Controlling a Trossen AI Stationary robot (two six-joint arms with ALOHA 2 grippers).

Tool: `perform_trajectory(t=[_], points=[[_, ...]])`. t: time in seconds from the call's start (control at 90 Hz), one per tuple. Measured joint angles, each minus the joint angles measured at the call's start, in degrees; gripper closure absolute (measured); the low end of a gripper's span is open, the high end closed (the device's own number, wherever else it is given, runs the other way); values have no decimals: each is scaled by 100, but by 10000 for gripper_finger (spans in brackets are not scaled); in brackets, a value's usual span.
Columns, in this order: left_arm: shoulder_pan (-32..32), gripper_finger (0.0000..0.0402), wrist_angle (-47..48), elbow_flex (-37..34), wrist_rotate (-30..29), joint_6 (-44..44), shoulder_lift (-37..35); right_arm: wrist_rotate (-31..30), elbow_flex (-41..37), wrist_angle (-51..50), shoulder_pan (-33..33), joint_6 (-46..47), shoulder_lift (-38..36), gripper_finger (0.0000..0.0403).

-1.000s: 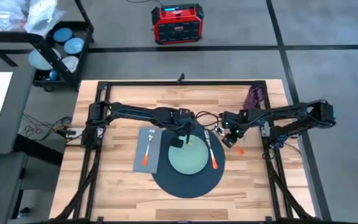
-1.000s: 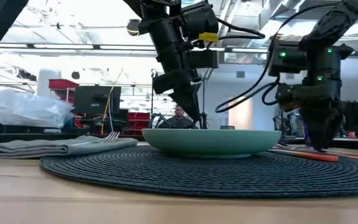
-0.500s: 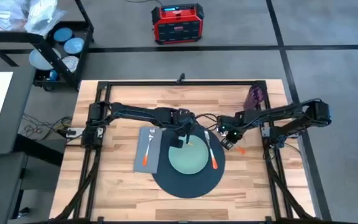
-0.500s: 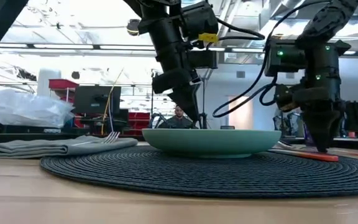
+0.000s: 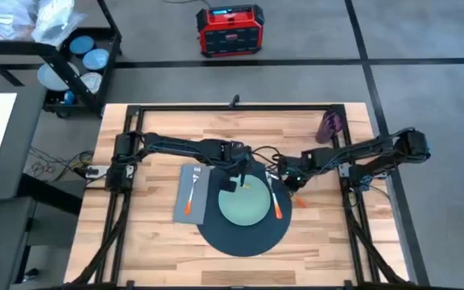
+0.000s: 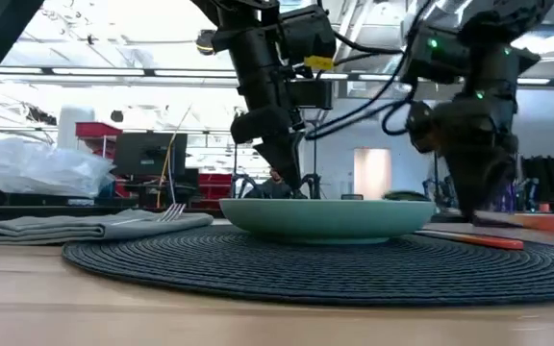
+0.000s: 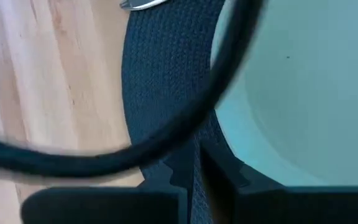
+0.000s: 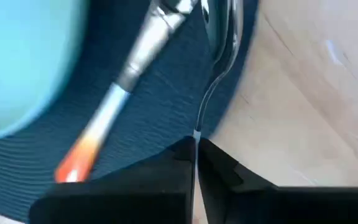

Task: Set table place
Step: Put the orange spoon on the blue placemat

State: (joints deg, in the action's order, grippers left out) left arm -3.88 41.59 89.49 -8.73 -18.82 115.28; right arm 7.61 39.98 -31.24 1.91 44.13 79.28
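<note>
The right gripper (image 8: 194,163) grips the spoon (image 8: 219,37) by its thin handle, at the mat (image 5: 244,234) edge beside the knife (image 5: 275,200); it should lay it parallel, not overlapping. The left gripper (image 7: 194,180), closed, hovers at the plate (image 5: 242,201) rim.

Both arms reach inward over the table centre, wrists angled down. Left gripper (image 5: 238,179) low, fingers (image 7: 219,177) pressed together, nothing between jaws. Right gripper (image 5: 290,178) low, fingers (image 8: 213,168) closed, thin metal stem pinched at jaw tips
</note>
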Motion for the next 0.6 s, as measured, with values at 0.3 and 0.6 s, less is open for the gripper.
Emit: perform_trajectory(t=[0.3,0.6], points=[[191,391,19,0,0,368,0,641,143,905,139,587,-6,402],[434,391,61,0,9,281,4,682,-544,3136,227,1338,-168,402]])
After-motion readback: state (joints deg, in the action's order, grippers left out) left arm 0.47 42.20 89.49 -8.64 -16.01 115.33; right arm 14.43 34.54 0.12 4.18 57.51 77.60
